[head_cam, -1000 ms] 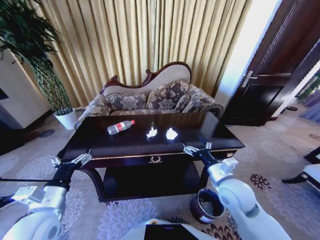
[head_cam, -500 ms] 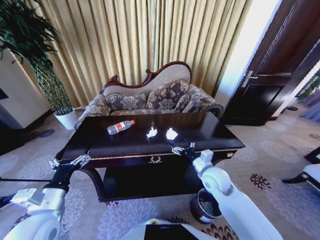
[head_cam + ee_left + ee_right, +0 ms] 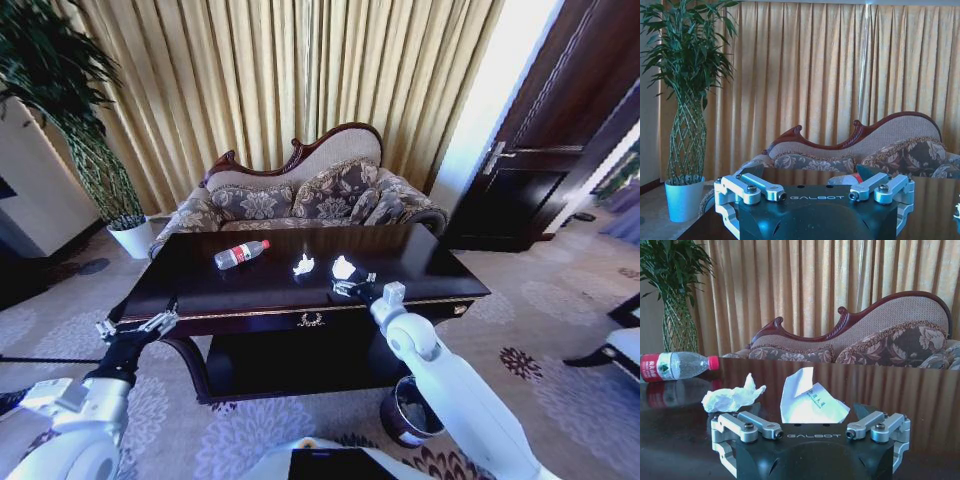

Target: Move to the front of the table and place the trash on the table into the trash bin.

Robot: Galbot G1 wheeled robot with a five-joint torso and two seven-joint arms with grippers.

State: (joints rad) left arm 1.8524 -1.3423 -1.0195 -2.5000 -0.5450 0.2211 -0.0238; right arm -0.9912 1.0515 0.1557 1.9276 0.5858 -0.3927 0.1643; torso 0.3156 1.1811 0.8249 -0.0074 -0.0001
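1. The right gripper (image 3: 349, 288) is over the front part of the table (image 3: 420, 262), with its fingers spread apart and nothing between them.
2. Directly ahead of this gripper, very near to it, lies the larger paper wad (image 3: 810, 403). I cannot tell if the fingers touch it.
3. The second paper wad (image 3: 733, 397) lies ahead and to the left of the gripper, apart from the first one.
4. The bottle (image 3: 675, 365) lies on its side, farther to the left on the table top, with its red cap towards the wads.
5. The table top is dark and glossy; it mirrors the bottle and the sofa (image 3: 300, 195).
6. The trash bin (image 3: 408, 411) stands on the patterned carpet (image 3: 560, 350), below the right arm and beside the table's front right corner.
7. The left gripper (image 3: 134, 325) is at the front left corner of the table, fingers released, holding nothing.
8. Behind the table stands the sofa, then gold curtains (image 3: 290, 80). A tall plant (image 3: 70, 110) in a white pot (image 3: 132, 238) is far to the left, and a dark door (image 3: 550, 140) is far to the right.
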